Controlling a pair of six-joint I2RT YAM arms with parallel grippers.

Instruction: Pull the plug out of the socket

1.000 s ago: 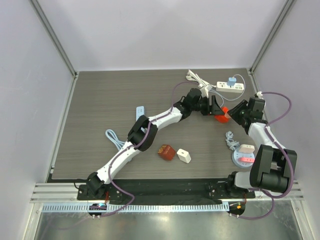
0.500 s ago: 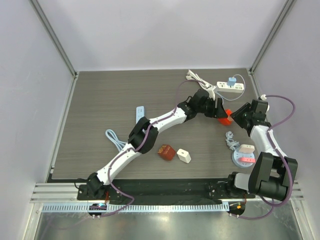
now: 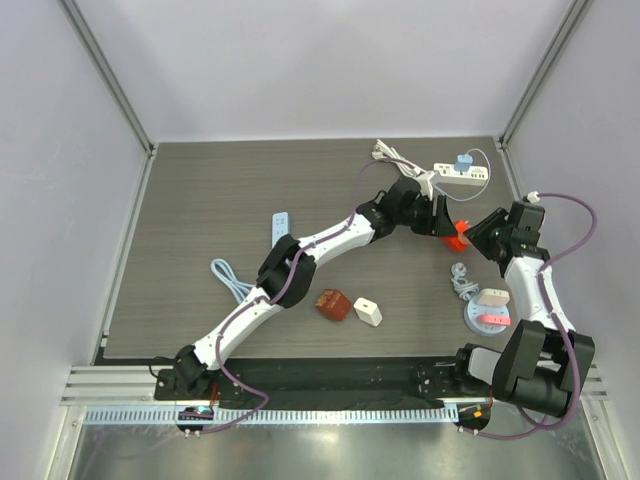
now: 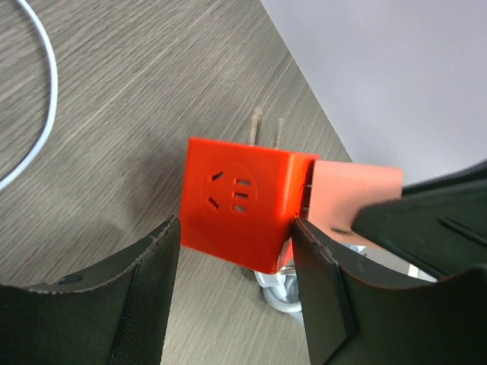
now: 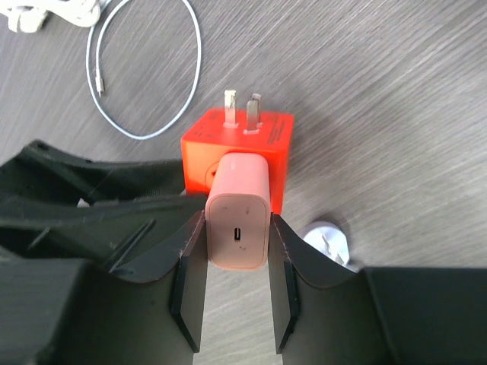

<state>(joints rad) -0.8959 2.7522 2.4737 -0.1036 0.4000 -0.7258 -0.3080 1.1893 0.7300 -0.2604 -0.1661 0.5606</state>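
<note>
- Plug [image 5: 238,217] sat in the red socket [image 4: 237,199], right of centre overhead.
- Right hand [image 5: 237,228] clamped the plug, left hand [image 4: 237,232] gripped the socket.
- Pull-apart step, I'd say; next needed a straight tug.

PLACE: robot lab test cell | SURFACE: dark wood-grain table [image 3: 200,190] | ENCLOSURE: plain white panels [image 3: 330,70] along far and side edges, aluminium posts [image 3: 110,75] at far corners | NEAR EDGE: slotted metal rail [image 3: 330,413], two arm bases [image 3: 190,372] bolted side by side
</note>
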